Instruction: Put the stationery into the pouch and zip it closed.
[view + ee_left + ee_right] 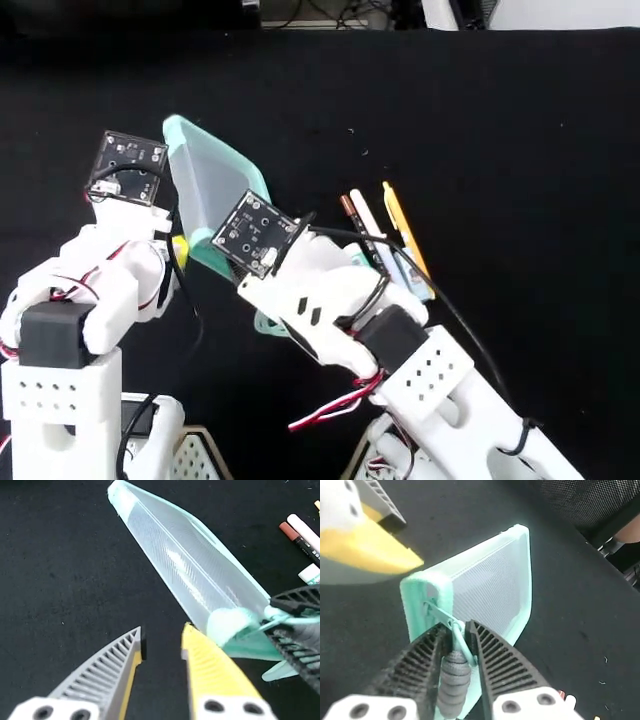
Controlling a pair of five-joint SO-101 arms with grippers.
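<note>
The mint translucent pouch (212, 180) stands tilted on edge between the two arms. My right gripper (456, 625) is shut on the pouch's mint zipper pull (449, 621) at the pouch's (490, 580) near corner. In the left wrist view its black fingers (295, 630) show holding that corner. My left gripper (163, 630) is open beside the pouch (190, 575), and its yellow finger (210, 665) lies close to the corner with nothing between the jaws. Several pens (385, 235) lie on the black table to the right of the pouch, outside it.
The black tablecloth (500, 130) covers the whole work area, with open room behind and to the right of the pens (300, 532). The right arm's body (400, 350) crosses over the near ends of the pens.
</note>
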